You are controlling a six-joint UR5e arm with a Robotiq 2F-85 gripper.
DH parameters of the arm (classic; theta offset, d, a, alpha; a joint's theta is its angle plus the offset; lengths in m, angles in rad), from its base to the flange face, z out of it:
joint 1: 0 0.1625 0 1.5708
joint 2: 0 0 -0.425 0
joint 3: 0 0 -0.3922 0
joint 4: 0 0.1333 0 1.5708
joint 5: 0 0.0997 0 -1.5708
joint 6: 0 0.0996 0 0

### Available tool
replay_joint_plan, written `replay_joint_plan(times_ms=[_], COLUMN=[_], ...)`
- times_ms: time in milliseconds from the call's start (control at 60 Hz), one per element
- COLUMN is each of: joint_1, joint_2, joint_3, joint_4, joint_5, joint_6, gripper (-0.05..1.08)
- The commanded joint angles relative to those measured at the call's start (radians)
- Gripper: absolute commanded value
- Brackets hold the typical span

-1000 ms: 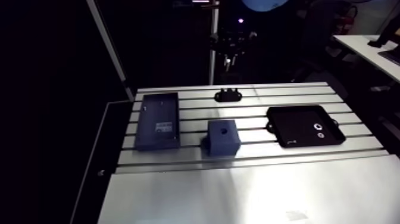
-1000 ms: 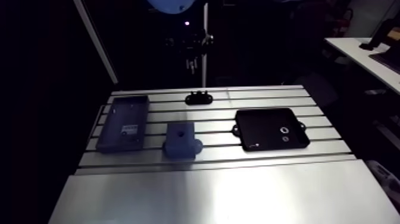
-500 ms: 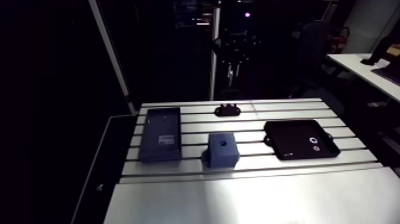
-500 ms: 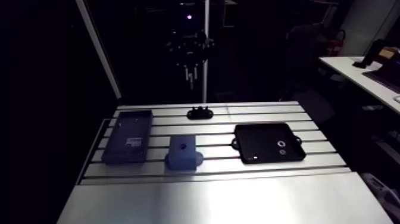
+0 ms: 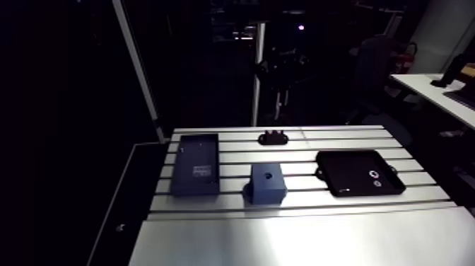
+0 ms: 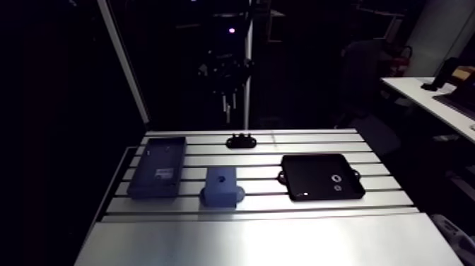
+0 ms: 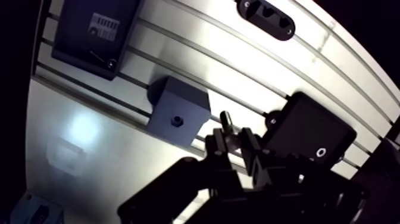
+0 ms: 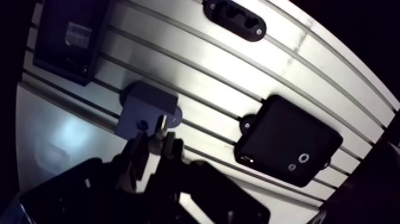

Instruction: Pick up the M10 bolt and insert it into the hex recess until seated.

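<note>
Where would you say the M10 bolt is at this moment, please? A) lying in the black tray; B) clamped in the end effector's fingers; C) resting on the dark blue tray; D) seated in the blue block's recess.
B: the wrist view shows the bolt clamped in the end effector, and the blue block has an empty dark recess.

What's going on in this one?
The robot's two-finger gripper is shut on a small dark metal bolt and hangs high above the slotted aluminium table. The blue block with the hex recess sits on the table below, empty. The bolt is not yet inserted.
</note>
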Motion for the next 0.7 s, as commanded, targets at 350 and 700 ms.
replay_joint_plan(times_ms=[350, 700], joint_1=[0.046, 0.049], joint_2=[-0.056, -0.085], joint_3=[0.104, 0.175], joint_4=[-0.009, -0.077], joint_5=[-0.005, -0.023], joint_6=[-0.071, -0.076], gripper=[0.78, 0.78])
